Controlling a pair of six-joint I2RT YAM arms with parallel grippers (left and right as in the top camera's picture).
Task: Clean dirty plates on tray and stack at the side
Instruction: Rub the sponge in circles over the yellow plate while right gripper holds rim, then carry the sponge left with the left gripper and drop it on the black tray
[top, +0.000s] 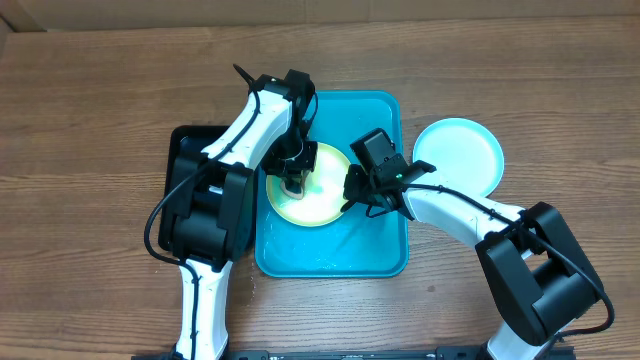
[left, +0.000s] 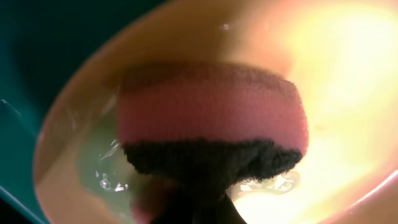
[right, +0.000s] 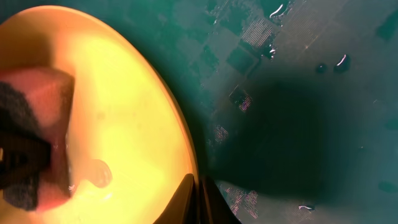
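Sponge (left: 211, 118) pressed on plate (top: 325, 205) in tray (top: 380, 255).
Left gripper (top: 295, 182) clamps sponge at plate centre; right gripper (right: 199, 202) pinches plate rim. Hold rim firm, sweep sponge out to rim.

Blurred sponge (left: 211, 112); plate (left: 336, 93) edge-cropped

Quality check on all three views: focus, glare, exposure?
Overhead: sharp, evenly lit, no glare. Left wrist: sponge too close and blurred, yellow plate blown out to yellow-white on the right. Right wrist: plate overexposed too, turquoise tray dim under a broad shadow, with small wet glints.
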